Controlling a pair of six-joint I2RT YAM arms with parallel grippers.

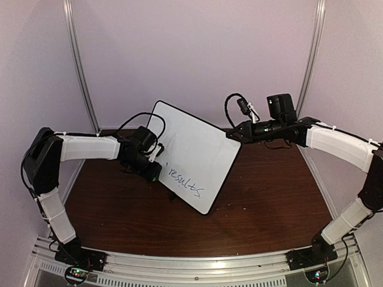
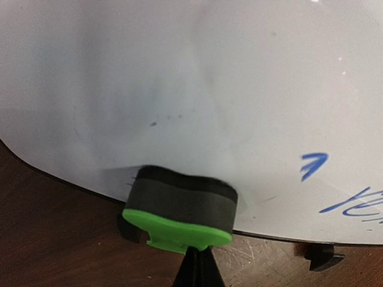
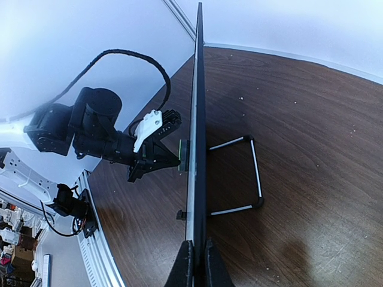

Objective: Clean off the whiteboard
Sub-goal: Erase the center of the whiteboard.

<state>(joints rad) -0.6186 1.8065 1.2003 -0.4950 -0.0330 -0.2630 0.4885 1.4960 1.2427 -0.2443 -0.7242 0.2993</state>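
The whiteboard point(image 1: 191, 152) stands tilted on the brown table, with blue handwriting point(image 1: 184, 181) near its lower edge. My left gripper point(image 1: 154, 170) is shut empty at the back of a green-backed black eraser point(image 2: 179, 209), whose felt is pressed against the board's face close to the bottom edge. To the right of the eraser, blue strokes point(image 2: 314, 164) are still on the board. My right gripper point(image 1: 232, 134) is shut on the board's upper right edge. In the right wrist view the whiteboard point(image 3: 196, 119) appears edge-on between that gripper's point(image 3: 196, 248) fingers, with the eraser point(image 3: 184, 156) on its left side.
A wire stand point(image 3: 242, 173) props the board from behind. Small black feet point(image 2: 323, 256) rest on the scratched wooden table point(image 1: 269, 197). Pale walls with metal rails point(image 1: 81, 66) enclose the back and sides.
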